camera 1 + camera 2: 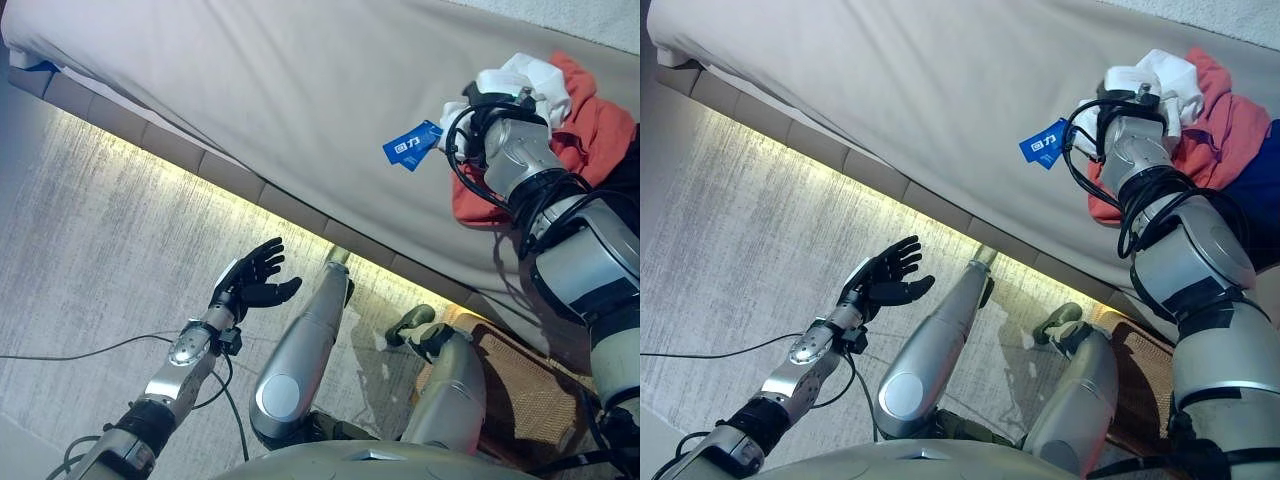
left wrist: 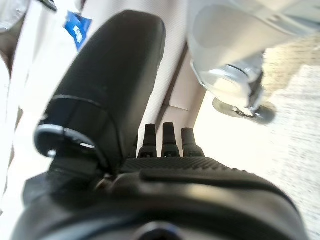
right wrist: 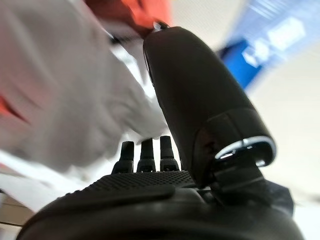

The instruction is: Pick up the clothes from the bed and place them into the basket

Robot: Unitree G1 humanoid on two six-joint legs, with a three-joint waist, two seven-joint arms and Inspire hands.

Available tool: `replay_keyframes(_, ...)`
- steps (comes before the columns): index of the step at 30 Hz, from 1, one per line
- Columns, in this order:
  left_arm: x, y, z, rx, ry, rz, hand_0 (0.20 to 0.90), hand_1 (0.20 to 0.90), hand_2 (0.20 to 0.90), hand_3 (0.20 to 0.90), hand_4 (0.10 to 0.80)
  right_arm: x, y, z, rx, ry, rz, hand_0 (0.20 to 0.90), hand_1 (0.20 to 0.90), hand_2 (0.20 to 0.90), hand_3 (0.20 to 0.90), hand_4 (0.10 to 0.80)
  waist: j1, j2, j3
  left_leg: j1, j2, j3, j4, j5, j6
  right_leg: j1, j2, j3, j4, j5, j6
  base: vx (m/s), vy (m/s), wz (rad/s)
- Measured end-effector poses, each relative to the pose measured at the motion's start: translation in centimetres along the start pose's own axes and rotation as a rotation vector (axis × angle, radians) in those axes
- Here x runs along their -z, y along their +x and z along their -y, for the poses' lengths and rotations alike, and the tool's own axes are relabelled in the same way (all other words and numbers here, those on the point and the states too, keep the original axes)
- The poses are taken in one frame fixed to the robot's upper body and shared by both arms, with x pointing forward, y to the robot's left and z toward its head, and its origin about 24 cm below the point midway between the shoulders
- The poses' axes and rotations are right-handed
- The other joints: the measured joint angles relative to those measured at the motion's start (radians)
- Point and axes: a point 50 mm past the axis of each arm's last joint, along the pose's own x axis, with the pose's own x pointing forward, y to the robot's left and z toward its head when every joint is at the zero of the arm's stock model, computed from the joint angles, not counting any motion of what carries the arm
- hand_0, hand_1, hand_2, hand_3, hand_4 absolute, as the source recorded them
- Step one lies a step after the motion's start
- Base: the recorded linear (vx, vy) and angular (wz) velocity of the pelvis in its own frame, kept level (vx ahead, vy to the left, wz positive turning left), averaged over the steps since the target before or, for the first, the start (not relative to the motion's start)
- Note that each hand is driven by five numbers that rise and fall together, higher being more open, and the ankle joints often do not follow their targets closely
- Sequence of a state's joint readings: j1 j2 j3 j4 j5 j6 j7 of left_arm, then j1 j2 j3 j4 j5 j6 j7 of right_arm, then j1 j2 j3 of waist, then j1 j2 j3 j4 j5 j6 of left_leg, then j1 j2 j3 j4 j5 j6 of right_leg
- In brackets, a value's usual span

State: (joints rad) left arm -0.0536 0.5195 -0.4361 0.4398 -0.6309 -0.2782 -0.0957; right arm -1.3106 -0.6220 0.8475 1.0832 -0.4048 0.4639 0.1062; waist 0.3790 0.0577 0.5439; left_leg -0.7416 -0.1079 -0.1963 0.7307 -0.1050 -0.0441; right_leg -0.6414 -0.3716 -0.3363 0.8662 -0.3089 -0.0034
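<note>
A pile of clothes lies on the bed point(image 1: 300, 100) at the far right: a white garment point(image 1: 535, 80) on top, a red one point(image 1: 600, 125) under it and a blue one point(image 1: 1260, 190) beside them. My right hand point(image 1: 495, 104) is at the white garment. In the right wrist view my thumb point(image 3: 200, 100) and fingers are straight, with the white cloth point(image 3: 75, 100) right past them. My left hand point(image 1: 255, 280) is open and empty above the floor, apart from the bed. A brown woven basket point(image 1: 520, 390) stands on the floor at the lower right by the bed.
A blue tag point(image 1: 412, 145) hangs by my right wrist over the beige sheet. The bed's padded base point(image 1: 180, 150) runs slantwise with a lit strip under it. Grey carpet point(image 1: 100, 260) covers the floor on the left.
</note>
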Motion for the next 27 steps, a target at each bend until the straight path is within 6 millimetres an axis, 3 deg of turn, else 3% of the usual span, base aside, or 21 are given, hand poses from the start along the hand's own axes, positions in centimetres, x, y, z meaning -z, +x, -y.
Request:
replay_keyframes(8,0.0,-0.2,-0.2,-0.006,0.000,0.002,0.900,0.900,0.900,0.900,0.800,0.8,-0.1,1.3,-0.174,-0.075,-0.131,0.900,0.900,0.900,0.900,0.800,0.011,0.000,0.000,0.011,-0.007,0.009,0.000,0.003,0.004,0.004,0.001,0.025,0.002,0.000,0.000,-0.001,-0.014,0.03)
replay_keyframes(13,-0.2,-0.2,0.0,0.001,-0.012,0.012,0.900,0.900,0.900,0.900,0.800,0.5,-0.3,1.5,-0.192,-0.172,-0.177,0.900,0.900,0.900,0.900,0.800,0.012,0.000,0.000,0.020,-0.014,0.012,0.017,-0.004,0.026,0.009,-0.001,0.031,0.020,0.001,0.000,0.001,-0.007,0.00)
replay_keyframes(14,-0.3,-0.2,0.1,0.006,-0.012,0.017,0.900,0.900,0.900,0.900,0.800,0.6,-0.2,1.5,-0.188,-0.176,-0.179,0.754,0.754,0.754,0.730,0.630,0.012,0.000,0.000,0.020,-0.014,0.012,0.019,-0.005,0.026,0.008,-0.001,0.032,0.023,0.001,0.000,0.000,0.000,0.00)
replay_keyframes(15,-0.4,-0.1,0.3,0.012,-0.014,0.026,0.900,0.900,0.900,0.900,0.800,0.5,-0.2,1.5,-0.177,-0.175,-0.177,0.444,0.444,0.444,0.367,0.267,0.011,0.000,0.000,0.019,-0.014,0.012,0.019,-0.006,0.026,0.007,-0.001,0.032,0.024,0.001,0.000,0.000,0.000,0.00)
replay_keyframes(16,-0.6,-0.1,0.4,0.017,-0.015,0.031,0.900,0.900,0.900,0.900,0.800,0.5,-0.2,1.5,-0.158,-0.171,-0.172,0.300,0.300,0.300,0.200,0.100,0.011,0.000,0.000,0.019,-0.014,0.012,0.018,-0.006,0.025,0.005,-0.001,0.032,0.026,0.000,0.000,0.000,0.000,0.00)
replay_keyframes(27,-0.2,-0.5,0.3,0.003,-0.024,0.021,0.900,0.900,0.900,0.900,0.800,0.8,0.2,3.1,0.107,-0.108,-0.040,0.300,0.300,0.300,0.200,0.100,-0.020,0.000,0.000,0.019,0.000,0.033,0.014,-0.008,0.022,-0.011,0.004,0.055,0.021,0.001,-0.001,-0.003,-0.002,-0.05)
